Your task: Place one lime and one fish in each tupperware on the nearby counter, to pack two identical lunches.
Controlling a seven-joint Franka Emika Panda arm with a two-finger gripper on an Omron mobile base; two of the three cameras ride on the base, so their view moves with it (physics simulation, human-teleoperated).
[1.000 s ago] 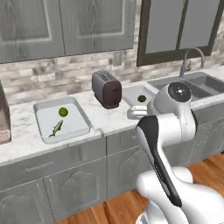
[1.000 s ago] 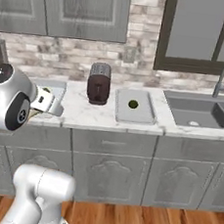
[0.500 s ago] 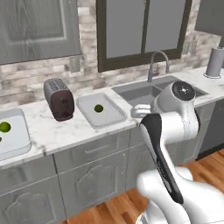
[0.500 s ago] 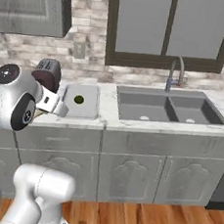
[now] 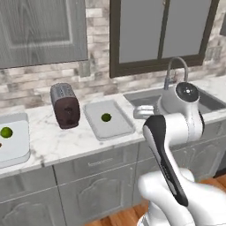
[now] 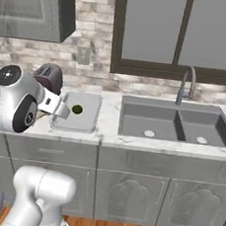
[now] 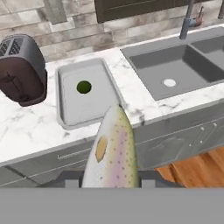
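Between the pincer's tips: fish (image 7: pixel 113 151), pinched tail-low with its nose toward the tray ahead, out over the cabinet fronts and short of the tabletop (image 7: pixel 144 109) edge.
Pincer (image 7: pixel 107 181): pressed together on the fish (its tips are mostly hidden under the body).
Target tupperware (image 7: pixel 83 94): near the tabletop's front edge, between the toaster (image 7: pixel 22 72) and the sink (image 7: pixel 175 70); one lime (image 7: pixel 84 87) sits near its middle, no fish in it yet.
Other tupperware (image 5: pixel 15 141): at the tabletop's left end, holding a lime (image 5: pixel 6 132) of its own.
Risk, early release: judged from here, letting go now would drop the fish onto the floor, since it hangs in front of the tabletop.
Risk, overhang: the fish is long beside the low rim, so laid crosswise near an edge it could tip out.
Risk, nudged lime: a smooth ball, it would likely roll if the fish lands on it.
Risk, slip: the body looks glossy and tapered, so it may slide from the grip.
Materials: pale, speckled, pink-tinged fish; light-grey rounded tray; white veined marble; dark rounded toaster.
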